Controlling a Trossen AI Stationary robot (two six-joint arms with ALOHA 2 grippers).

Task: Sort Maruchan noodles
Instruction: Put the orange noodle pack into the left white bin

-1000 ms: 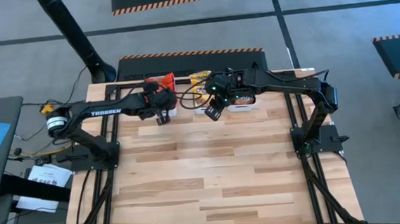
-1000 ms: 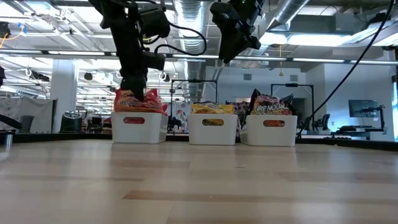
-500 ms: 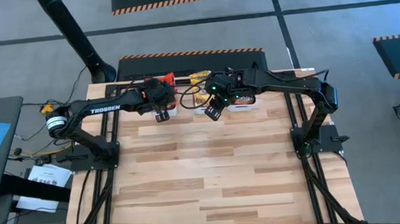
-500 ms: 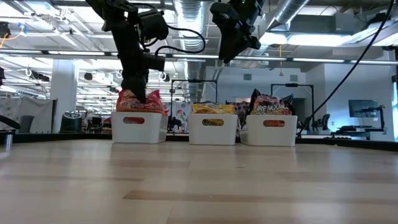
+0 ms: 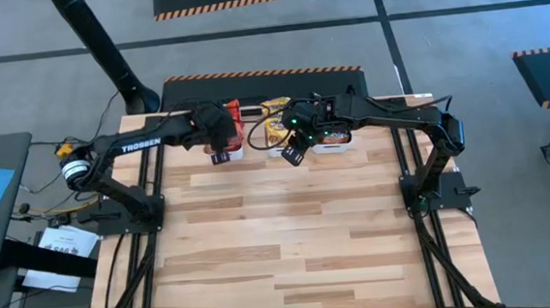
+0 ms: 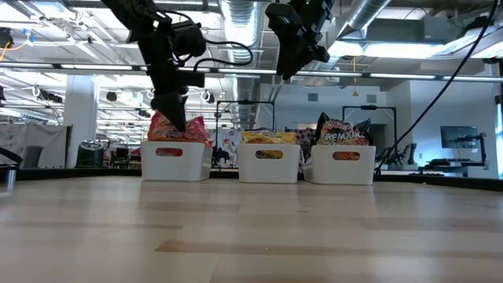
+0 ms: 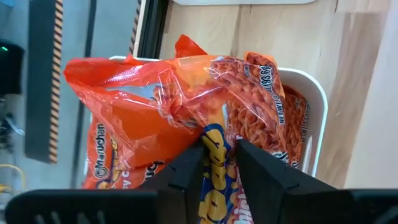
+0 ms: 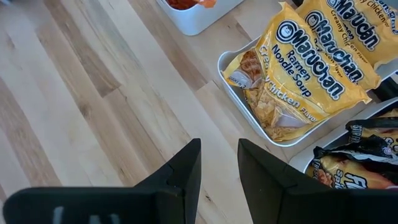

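Over the leftmost white tray point(image 6: 174, 161), I'm seeing a red Maruchan packet point(image 7: 168, 112) just released by the left gripper point(image 7: 217, 149), sitting on the red stack. Yellow packets point(image 8: 317, 59) are filling the middle tray point(image 8: 249, 102). My right gripper point(image 8: 219, 165) is hovering with fingers parted and nothing between them, beside it.

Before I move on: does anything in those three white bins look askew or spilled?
Nothing spilled. The red plastic noodle packets are heaped above the rim of the left white bin, where the left gripper has just released one. Yellow packets overhang the middle bin, and dark packets stand tilted in the right one. The right gripper hovers open.
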